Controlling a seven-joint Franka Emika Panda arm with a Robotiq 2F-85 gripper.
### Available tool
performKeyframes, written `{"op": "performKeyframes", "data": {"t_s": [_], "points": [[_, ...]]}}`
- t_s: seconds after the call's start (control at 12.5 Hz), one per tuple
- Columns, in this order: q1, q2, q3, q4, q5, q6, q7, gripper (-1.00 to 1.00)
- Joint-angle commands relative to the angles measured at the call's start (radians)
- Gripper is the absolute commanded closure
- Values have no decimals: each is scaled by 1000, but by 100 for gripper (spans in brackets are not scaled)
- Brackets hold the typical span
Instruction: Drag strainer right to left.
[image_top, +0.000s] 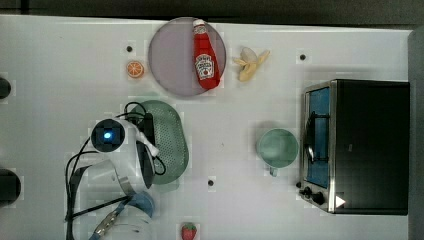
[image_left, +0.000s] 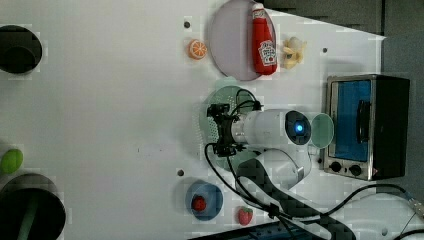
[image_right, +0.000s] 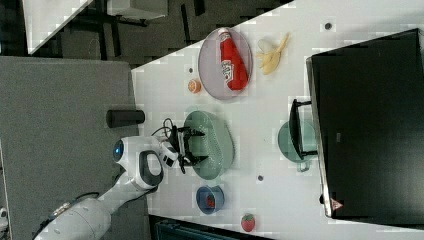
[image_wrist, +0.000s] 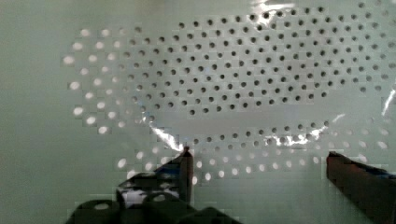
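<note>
Now gripper (image_right: 192, 146) spread wide open, holding nothing, fingers (image_wrist: 184, 165) hanging over the perforated inside of the strainer (image_top: 172, 140). Strainer sits on the white table (image_top: 60, 75), just below the grey-lilac plate (image_top: 167, 60) in the top view, green mug (image_top: 277, 147) well off to the plate's lower right.

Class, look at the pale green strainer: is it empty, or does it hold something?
Empty as far as seen: the strainer shows bare perforated plastic in the wrist view, with the open gripper above it.
</note>
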Motion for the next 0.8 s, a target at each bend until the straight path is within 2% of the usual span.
{"op": "performKeyframes", "data": {"t_s": [0.08, 0.8], "points": [[68, 26, -1, 56, 19, -14, 122, -100], [174, 114, -2, 206, 19, -49, 241, -100]]}}
